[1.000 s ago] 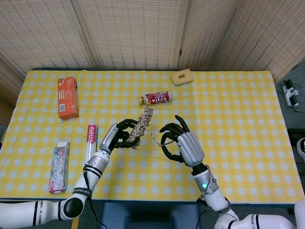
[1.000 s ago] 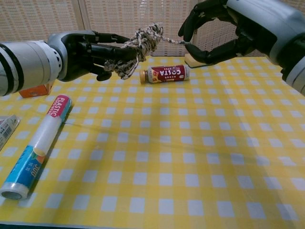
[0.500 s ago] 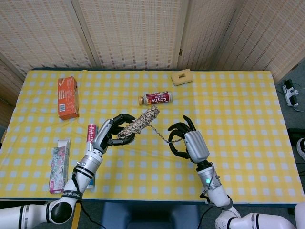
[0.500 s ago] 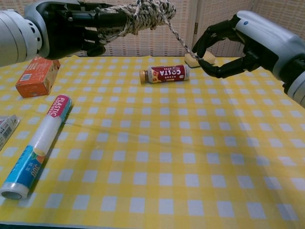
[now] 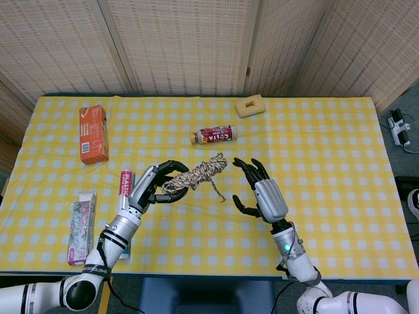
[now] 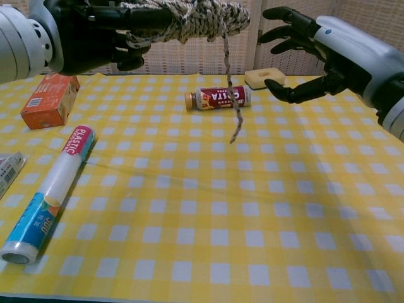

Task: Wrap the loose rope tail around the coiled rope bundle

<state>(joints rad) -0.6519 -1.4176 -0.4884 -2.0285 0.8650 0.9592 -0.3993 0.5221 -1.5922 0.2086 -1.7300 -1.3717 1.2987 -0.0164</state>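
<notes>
The speckled brown-and-cream coiled rope bundle (image 6: 189, 16), judged light, soft and limp, is gripped above the yellow checked tablecloth (image 6: 208, 214) by the left hand (image 5: 152, 186), its loose tail (image 6: 232, 95) hanging free, best pinched near its end by the empty, spread right hand (image 6: 303, 57).
</notes>
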